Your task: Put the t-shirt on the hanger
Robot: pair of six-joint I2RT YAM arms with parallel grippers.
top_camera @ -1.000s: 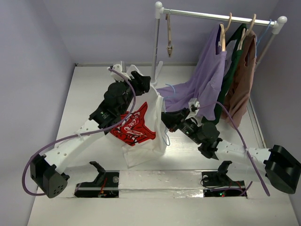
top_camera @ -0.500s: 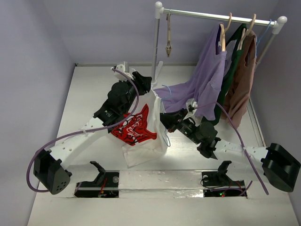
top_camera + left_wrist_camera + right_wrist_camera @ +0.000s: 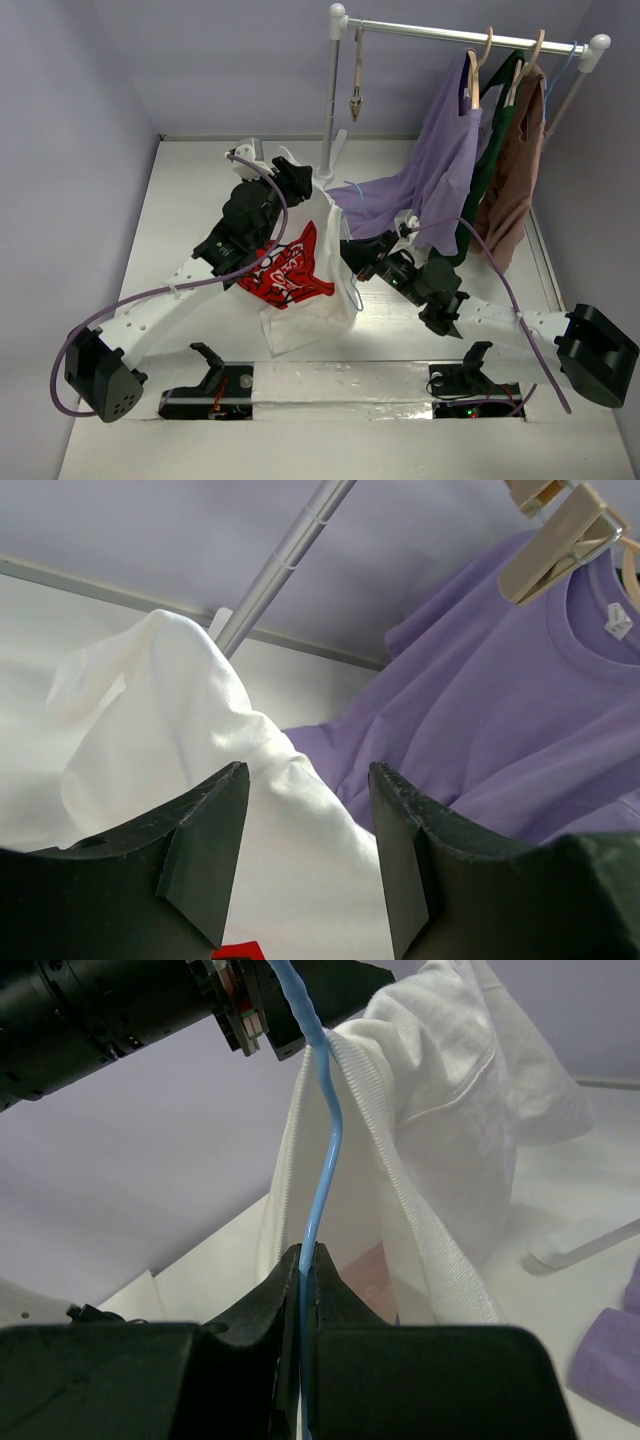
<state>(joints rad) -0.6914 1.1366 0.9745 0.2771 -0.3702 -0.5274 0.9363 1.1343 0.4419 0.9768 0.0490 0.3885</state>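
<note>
The white t-shirt (image 3: 318, 285) with its red graphic (image 3: 285, 272) hangs between the two arms above the table. My right gripper (image 3: 356, 250) is shut on the thin light-blue wire of the hanger (image 3: 318, 1175), which runs up along the ribbed collar of the t-shirt (image 3: 440, 1110); the gripper (image 3: 308, 1256) pinches the wire. A bit of the hanger (image 3: 356, 292) shows beside the cloth. My left gripper (image 3: 303, 180) is at the top of the shirt. In the left wrist view its jaws (image 3: 300, 830) stand apart, with white t-shirt cloth (image 3: 190, 710) just beyond them.
A metal clothes rack (image 3: 332, 90) stands at the back. On its rail hang a purple shirt (image 3: 430, 170), dark green (image 3: 495, 150) and brown (image 3: 515, 170) garments on wooden hangers, and a bare wooden hanger (image 3: 356, 95). The purple shirt's hem drapes close to my right arm.
My left arm has moved down slightly with the shirt's top. The right gripper keeps its hold on the hanger and has barely moved.
</note>
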